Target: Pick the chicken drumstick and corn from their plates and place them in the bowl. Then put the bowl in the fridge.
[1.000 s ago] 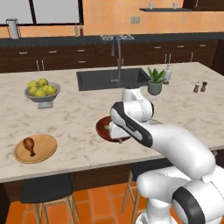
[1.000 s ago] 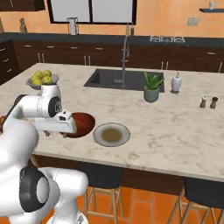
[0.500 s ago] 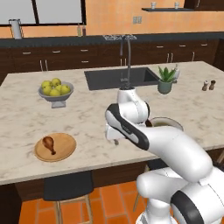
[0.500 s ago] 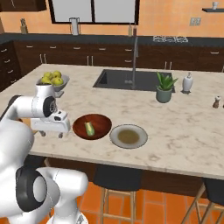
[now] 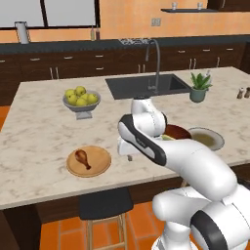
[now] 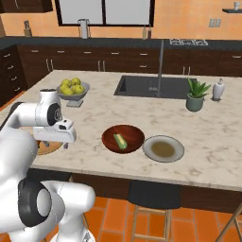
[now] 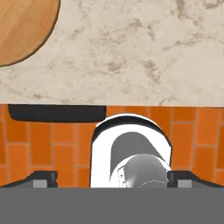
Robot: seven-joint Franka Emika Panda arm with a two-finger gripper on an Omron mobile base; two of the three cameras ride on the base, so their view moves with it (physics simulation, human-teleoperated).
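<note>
Left base view: the sink (image 5: 146,86) is sunk into the far half of the marble counter (image 5: 39,132). Toward the near edge from it, to the left, the wooden plate (image 5: 89,161) carries the chicken drumstick (image 5: 82,157). The claw (image 5: 128,155) hangs low just right of that plate, over bare counter; whether its fingers are apart cannot be told here. Behind the arm, nearer than the sink's right end, the dark bowl (image 5: 177,132) peeks out with the grey plate (image 5: 207,138) just right of it. A grey footed fruit bowl (image 5: 81,101) sits left of the sink.

Right base view: the corn (image 6: 120,141) lies inside the bowl (image 6: 123,138), which sits toward the near edge from the sink (image 6: 150,87); the grey plate (image 6: 163,148) is just right of it (its centre bare). The claw (image 6: 63,144) hangs at the wooden plate's (image 6: 46,147) right edge, far left of the sink.

Hand view: the finger tips (image 7: 43,177) stand wide apart, nothing between them. The wooden plate (image 7: 22,26) fills the top left corner.
</note>
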